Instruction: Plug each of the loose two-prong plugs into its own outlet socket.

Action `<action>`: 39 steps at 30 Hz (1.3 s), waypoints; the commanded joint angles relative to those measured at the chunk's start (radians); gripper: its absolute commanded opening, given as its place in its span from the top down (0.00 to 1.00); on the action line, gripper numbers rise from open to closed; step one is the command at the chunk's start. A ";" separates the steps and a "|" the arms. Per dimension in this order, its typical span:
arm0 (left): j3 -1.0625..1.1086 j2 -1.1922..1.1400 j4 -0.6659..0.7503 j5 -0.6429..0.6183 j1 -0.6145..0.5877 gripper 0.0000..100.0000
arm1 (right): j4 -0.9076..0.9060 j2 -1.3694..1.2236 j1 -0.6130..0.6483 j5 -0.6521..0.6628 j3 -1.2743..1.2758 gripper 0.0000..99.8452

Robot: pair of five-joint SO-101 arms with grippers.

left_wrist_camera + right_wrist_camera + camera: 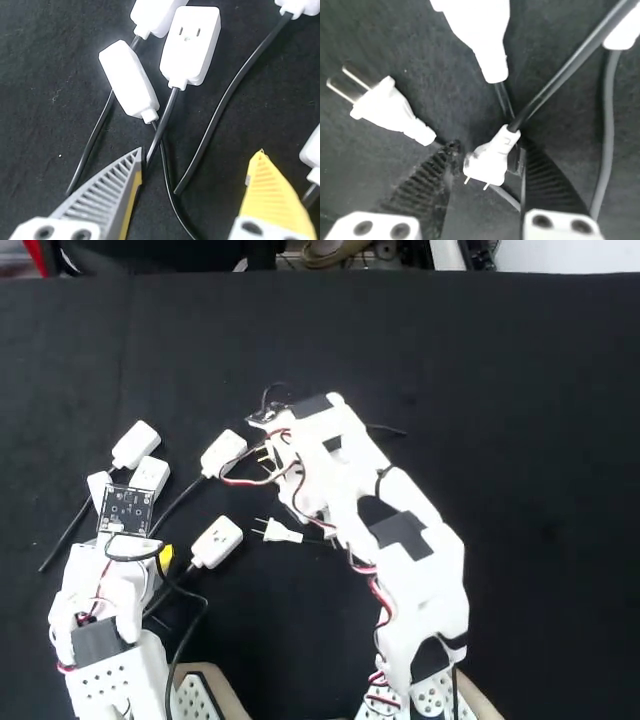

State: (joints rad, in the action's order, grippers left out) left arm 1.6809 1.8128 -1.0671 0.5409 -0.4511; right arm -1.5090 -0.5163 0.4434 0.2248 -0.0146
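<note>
high view, bench (520,440): black, and it carries every item.
high view, left arm (100,620): at the near left corner, its end over a socket cluster (140,460) of three white bodies.
high view, right arm (400,560): runs from the near edge toward the middle.
high view, middle socket (223,452): just beside the right arm's far end.
high view, loose plug (275,531): flat on the bench, prongs toward the near socket (217,540), close but apart.
left wrist view, left gripper (199,155): jaws wide, gripping nothing, above black cords (220,100).
left wrist view, face-up socket (190,45): two slots showing, and beside them a mark too small to read.
left wrist view, side-lying socket (129,77): just beside it, slots hidden.
right wrist view, right gripper (487,150): part open around the plug (487,167), which is white, with prongs toward the camera and a black cord leading away.
right wrist view, second plug (385,107): on the bench near the gripper, prongs pointing away, untouched.
</note>
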 commanded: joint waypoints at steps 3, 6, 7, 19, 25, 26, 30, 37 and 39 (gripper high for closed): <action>0.019 0.006 0.011 0.008 -0.002 0.68 | -0.048 -0.005 0.000 0.014 -0.048 0.82; 0.019 0.006 0.011 0.008 -0.002 0.68 | -0.092 -0.002 -0.028 0.060 -0.062 0.82; 0.019 0.006 0.011 0.008 -0.002 0.68 | -0.101 0.004 -0.041 0.061 -0.073 0.82; 0.019 0.006 0.011 0.008 -0.001 0.68 | -0.084 0.171 -0.068 0.060 0.019 0.82; 0.019 0.006 0.011 0.008 -0.001 0.68 | -0.017 0.133 -0.068 0.055 0.087 0.82; 0.019 0.006 0.011 0.008 -0.001 0.68 | -0.017 0.119 -0.068 0.055 0.084 0.82; 0.019 0.006 0.009 0.008 -0.001 0.68 | -0.005 0.073 -0.068 0.055 0.059 0.83; 0.019 0.006 0.009 0.008 -0.001 0.68 | -0.003 0.010 -0.068 0.055 0.016 0.92; 0.019 0.006 0.009 0.008 -0.001 0.68 | -0.002 -0.001 -0.068 0.055 0.007 0.92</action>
State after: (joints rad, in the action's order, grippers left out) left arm 1.6809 1.8128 -1.0671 0.5409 -0.4511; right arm -1.5244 -0.5102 0.3821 0.2770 0.0299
